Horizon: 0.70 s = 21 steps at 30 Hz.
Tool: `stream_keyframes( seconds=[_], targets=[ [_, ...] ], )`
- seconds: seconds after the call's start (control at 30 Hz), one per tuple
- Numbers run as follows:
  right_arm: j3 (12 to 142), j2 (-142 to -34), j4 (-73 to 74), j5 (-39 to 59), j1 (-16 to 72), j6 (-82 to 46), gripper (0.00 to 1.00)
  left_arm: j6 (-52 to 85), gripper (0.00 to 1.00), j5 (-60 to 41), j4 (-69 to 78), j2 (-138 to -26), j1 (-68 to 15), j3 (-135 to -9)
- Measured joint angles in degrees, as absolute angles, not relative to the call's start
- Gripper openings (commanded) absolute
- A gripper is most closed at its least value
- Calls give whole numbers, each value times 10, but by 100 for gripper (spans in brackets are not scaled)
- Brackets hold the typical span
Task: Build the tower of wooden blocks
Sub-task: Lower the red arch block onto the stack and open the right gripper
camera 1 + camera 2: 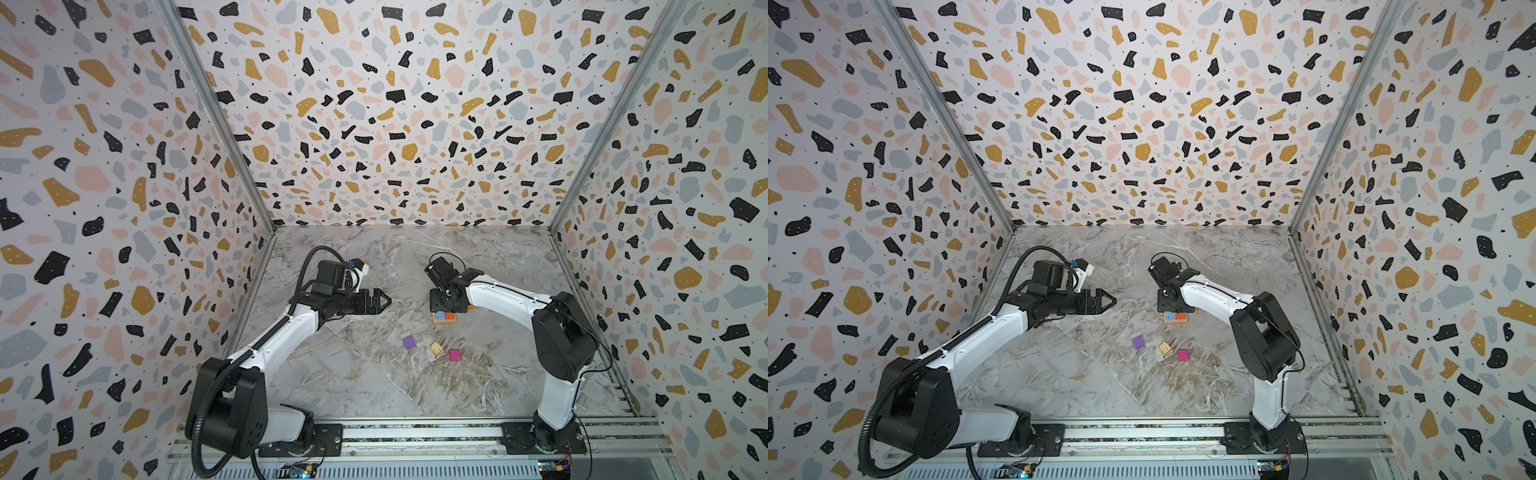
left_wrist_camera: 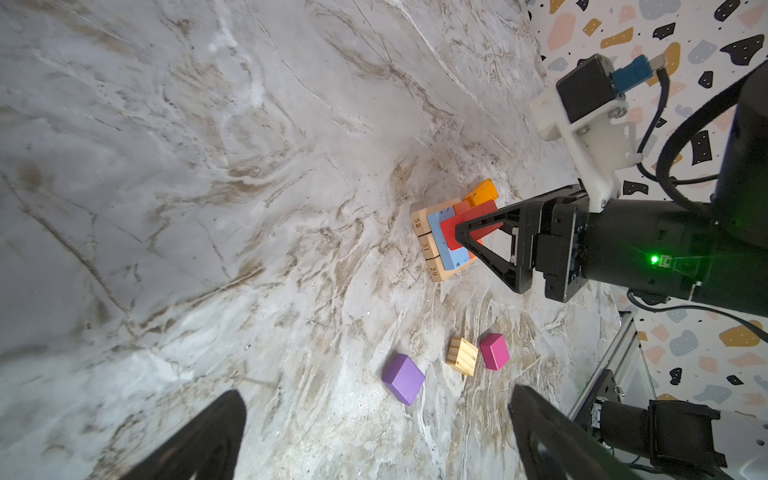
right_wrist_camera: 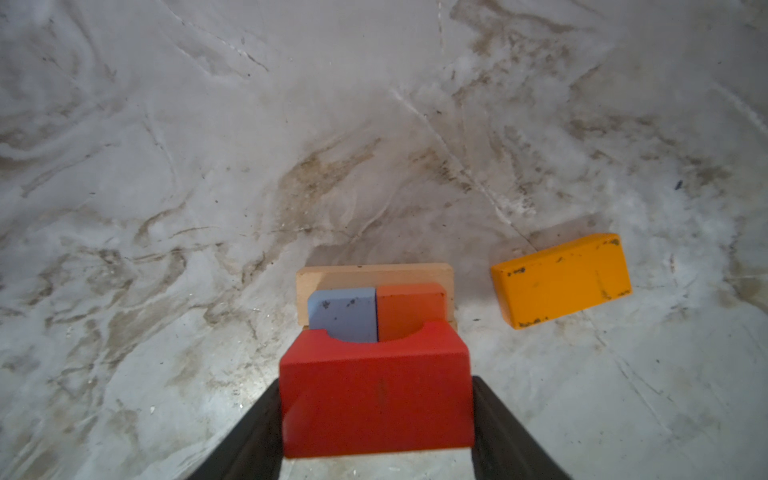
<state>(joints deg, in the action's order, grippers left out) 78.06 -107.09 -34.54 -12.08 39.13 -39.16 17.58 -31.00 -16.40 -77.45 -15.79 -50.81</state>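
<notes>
- Right claw (image 3: 376,419) clamped on red block (image 3: 374,386), held over wood block tower (image 1: 444,318).
- Tower mid-bench (image 1: 340,382), right of centre: tan base (image 3: 374,274), light blue block (image 3: 345,311) and red-orange block (image 3: 409,307) side by side on top.
- Orange block (image 3: 561,280) flat on bench, just beside tower.
- Purple cube (image 1: 409,342), tan cube (image 1: 436,348), magenta cube (image 1: 454,355) loose, nearer than tower.
- Left claw (image 2: 374,440) spread wide, empty, left of tower, well apart.

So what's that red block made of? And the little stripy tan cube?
Red block: probably wood under smooth, matte red paint; no grain shows, so that is a guess. Tan cube: bare, unpainted wood, its pale grain stripes plainly visible.
</notes>
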Motion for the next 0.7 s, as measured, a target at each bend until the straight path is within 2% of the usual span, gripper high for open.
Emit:
stream_keyframes(
  seconds=[0.7],
  targets=[
    [781, -1071, -346, -122, 391, -384, 79, 176, 100, -310, -164, -775, -158, -508]
  ],
)
